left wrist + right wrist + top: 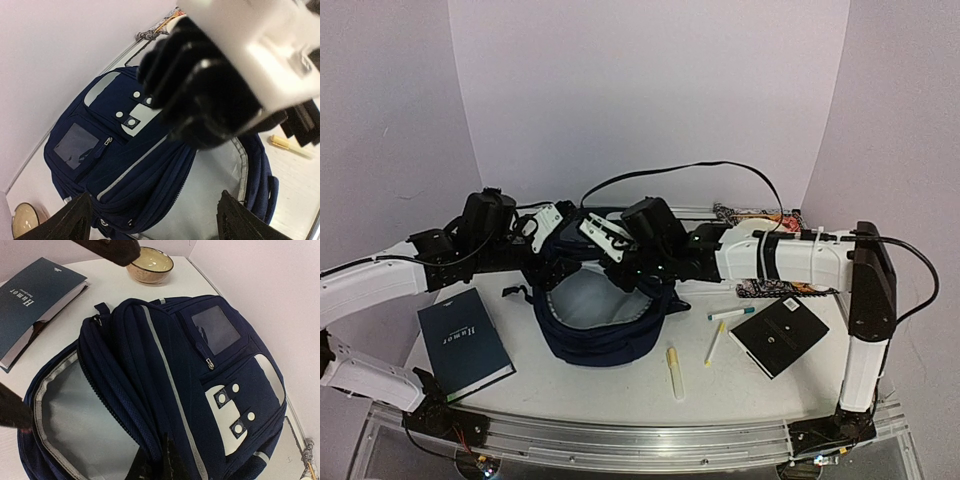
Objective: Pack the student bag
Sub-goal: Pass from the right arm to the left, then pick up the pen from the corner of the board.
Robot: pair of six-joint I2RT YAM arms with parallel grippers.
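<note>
Reaching in from 8 o'clock with left gripper (152,212) spread wide, from 3 o'clock with right gripper (162,460) closed, seemingly pinching the student bag (200,370).

The student bag (165,365) is matt navy cloth; the bowl (150,262) looks glossy, glazed.

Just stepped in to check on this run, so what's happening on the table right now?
Two arms are working on the student bag, which lies open, its grey lining showing. The right end effector is shut on its rim at the opening, holding it up; the left end effector hangs open above the bag. The book, black notebook and markers lie outside on the table.
</note>
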